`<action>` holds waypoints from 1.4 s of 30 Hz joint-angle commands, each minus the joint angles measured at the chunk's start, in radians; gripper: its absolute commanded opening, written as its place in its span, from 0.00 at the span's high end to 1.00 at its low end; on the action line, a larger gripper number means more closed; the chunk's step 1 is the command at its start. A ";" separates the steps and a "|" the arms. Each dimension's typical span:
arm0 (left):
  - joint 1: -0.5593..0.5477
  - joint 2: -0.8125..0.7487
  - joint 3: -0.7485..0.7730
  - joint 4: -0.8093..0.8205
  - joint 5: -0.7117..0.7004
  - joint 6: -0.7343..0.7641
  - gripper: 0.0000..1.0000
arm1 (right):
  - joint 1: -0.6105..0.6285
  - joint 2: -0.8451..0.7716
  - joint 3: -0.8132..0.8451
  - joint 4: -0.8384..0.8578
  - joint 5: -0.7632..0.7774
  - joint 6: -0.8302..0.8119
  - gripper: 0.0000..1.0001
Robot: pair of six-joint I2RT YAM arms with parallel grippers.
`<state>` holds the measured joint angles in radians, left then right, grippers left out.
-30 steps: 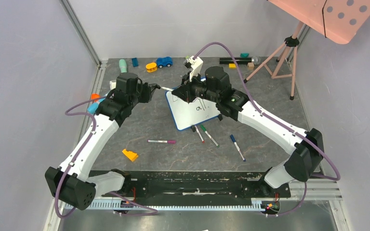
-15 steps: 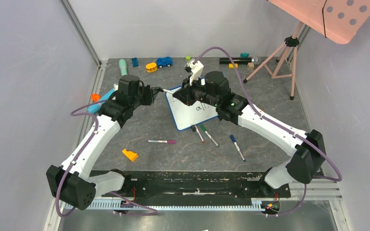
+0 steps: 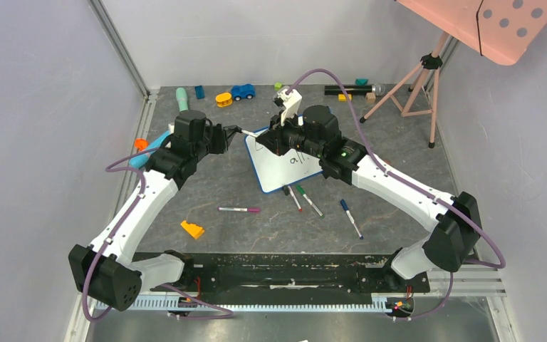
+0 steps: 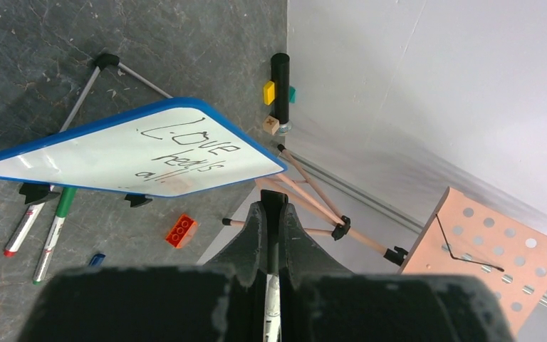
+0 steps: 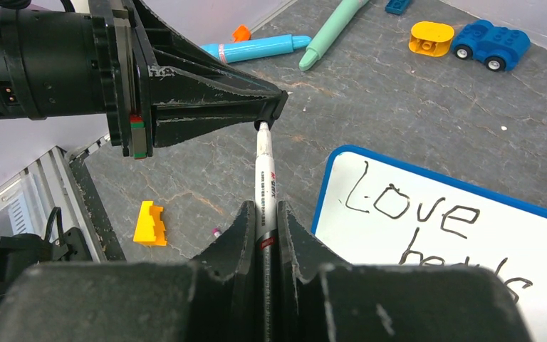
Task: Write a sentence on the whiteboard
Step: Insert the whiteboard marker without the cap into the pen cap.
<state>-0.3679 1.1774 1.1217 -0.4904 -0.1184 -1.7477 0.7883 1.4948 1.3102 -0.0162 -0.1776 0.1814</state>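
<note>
The small white whiteboard with a thin blue frame (image 3: 285,167) stands on the dark grey stone-patterned table (image 3: 206,185), a little beyond its middle. It is turned at an angle and lies partly under the right arm. On it is the sentence (image 5: 413,214) in dark handwriting, "Love heals all.", in three stepped lines, also readable from the left wrist.

Just beyond the board's left corner, the right gripper (image 5: 262,210) has its jaws clamped on a white marker (image 5: 264,178), which points away from it. The left gripper (image 5: 274,107) has its jaws pressed together, and their tips meet the far end of this marker. I cannot tell if they pinch that end or only touch it.

At the board's near edge lie a red-capped marker (image 3: 292,197) and a green marker (image 3: 310,201), side by side. A blue pen (image 3: 351,217) lies to their right, a pink marker (image 3: 238,209) to their left, and an orange block (image 3: 192,229) nearer still. At the far edge are a blue toy car (image 3: 242,91) and a yellow brick (image 3: 223,99). A pink wooden tripod (image 3: 413,85) stands at the far right.
</note>
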 commanded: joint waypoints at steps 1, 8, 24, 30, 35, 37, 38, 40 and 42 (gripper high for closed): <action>0.002 -0.006 -0.003 0.042 0.019 -0.055 0.98 | 0.004 -0.020 -0.002 0.029 0.010 -0.016 1.00; 0.002 -0.014 -0.012 0.052 0.029 -0.061 0.98 | 0.004 0.009 0.028 0.018 0.019 -0.015 1.00; -0.018 0.006 0.011 0.133 0.026 0.054 0.98 | 0.007 0.137 0.196 -0.122 0.232 0.026 1.00; -0.069 0.005 0.049 0.140 -0.013 0.158 0.98 | 0.006 0.170 0.203 -0.071 0.217 0.046 1.00; -0.124 -0.005 0.036 0.171 0.055 0.216 0.98 | 0.006 0.196 0.228 -0.051 0.132 0.063 1.00; -0.145 -0.011 0.056 0.116 0.061 0.226 0.98 | 0.007 0.193 0.216 -0.046 0.130 0.067 1.00; -0.152 -0.014 0.065 0.081 0.062 0.225 0.98 | 0.006 0.189 0.208 -0.043 0.132 0.071 1.00; -0.162 -0.032 0.062 0.030 0.072 0.207 0.98 | 0.005 0.185 0.192 -0.036 0.134 0.082 1.00; -0.183 -0.060 0.026 0.024 0.075 0.151 0.98 | 0.005 0.186 0.187 -0.035 0.133 0.096 1.00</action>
<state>-0.4438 1.2022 1.1244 -0.4290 -0.2398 -1.6028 0.8005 1.6489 1.4963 -0.1375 -0.0669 0.2493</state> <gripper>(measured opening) 0.050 0.114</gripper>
